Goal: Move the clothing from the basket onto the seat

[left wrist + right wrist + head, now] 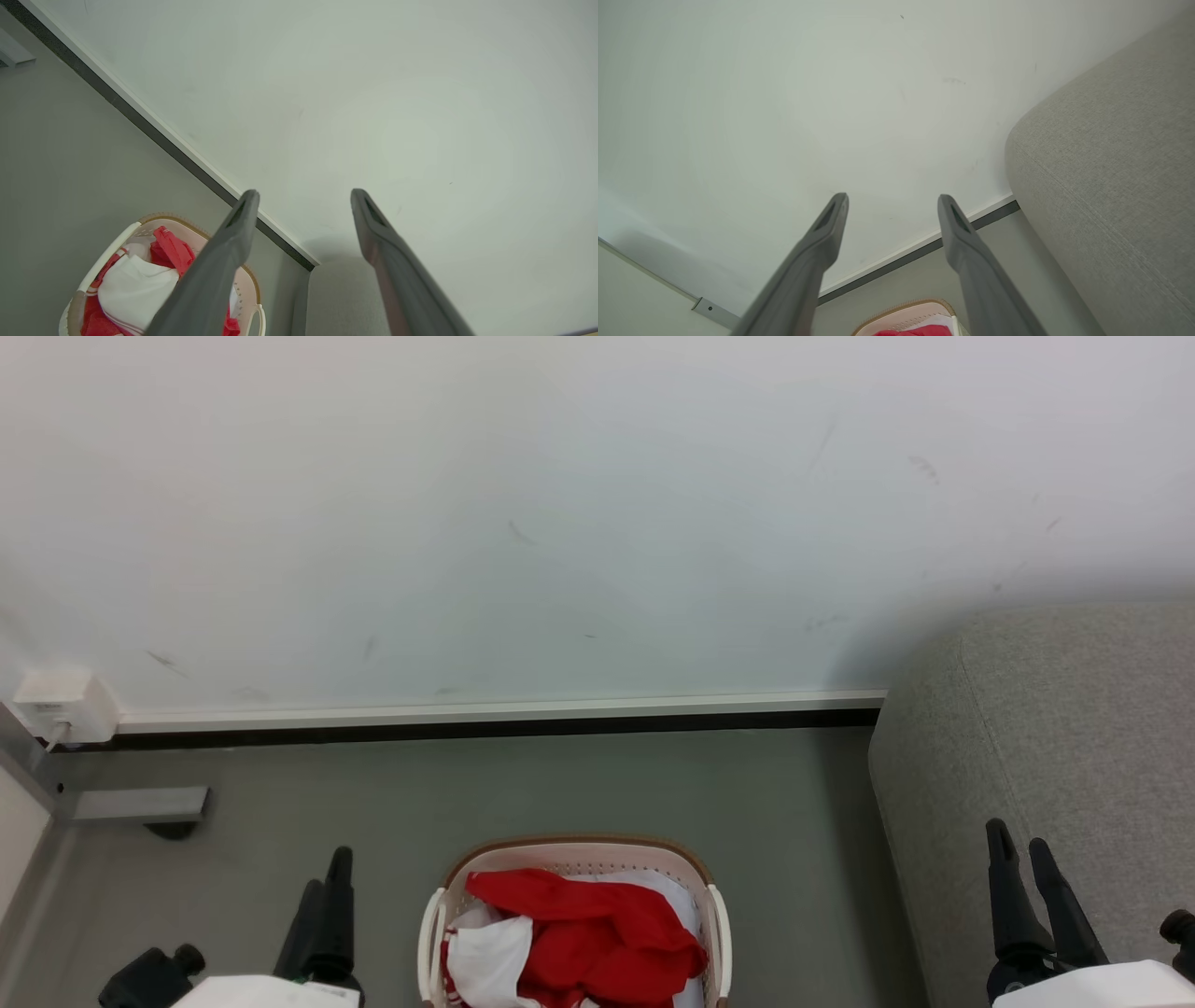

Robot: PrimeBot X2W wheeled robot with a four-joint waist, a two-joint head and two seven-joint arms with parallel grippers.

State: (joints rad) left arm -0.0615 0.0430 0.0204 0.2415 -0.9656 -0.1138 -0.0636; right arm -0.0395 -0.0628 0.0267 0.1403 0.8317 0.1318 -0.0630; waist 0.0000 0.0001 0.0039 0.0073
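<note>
The smooth grey-green floor (560, 784) runs back to a white-and-black skirting strip (504, 714) at the wall. 3 things stand directly on it: a rounded cream-white perforated plastic laundry basket (579, 845) with a brown rim, near the middle; a large light-grey fabric sofa (1074, 728) to its right, apart from it; and a flat grey metal foot (140, 803) well to the left.

Left gripper (303, 193) spread, right gripper (893, 197) spread
</note>
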